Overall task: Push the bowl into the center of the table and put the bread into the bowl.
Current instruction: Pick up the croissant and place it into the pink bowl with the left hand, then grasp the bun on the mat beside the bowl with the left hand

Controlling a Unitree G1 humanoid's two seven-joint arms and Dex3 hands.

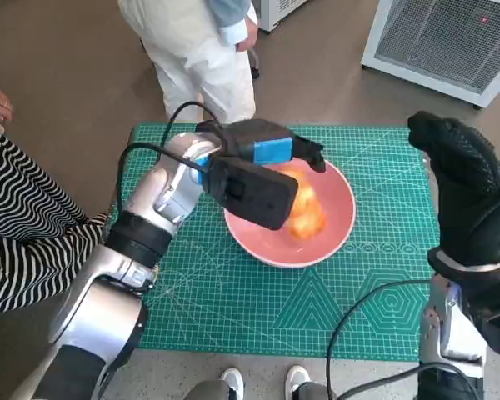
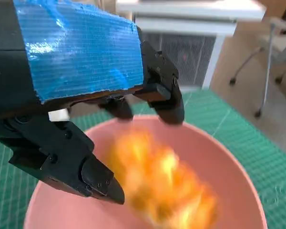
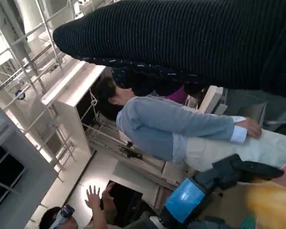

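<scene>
The pink bowl [image 1: 343,223] stands near the middle of the green mat. Orange-yellow bread [image 1: 305,208] lies inside it, blurred in every view. My left hand [image 1: 271,154] hovers just over the bowl's near-left part, fingers spread and holding nothing. In the left wrist view its black fingers [image 2: 163,90] stand apart above the bread [image 2: 167,186] and the bowl [image 2: 231,164]. My right hand [image 1: 460,187] is raised off the mat at the right edge, gloved and holding nothing. The right wrist view shows the glove [image 3: 205,38], the left hand [image 3: 188,200] and a bit of bread [image 3: 271,205].
The green cutting mat [image 1: 233,292] covers the table. A person in pale trousers [image 1: 200,58] stands at the far edge, and a striped sleeve [image 1: 25,225] shows at the left. A white grilled unit [image 1: 442,37] sits at the far right. Feet [image 1: 267,382] show at the near edge.
</scene>
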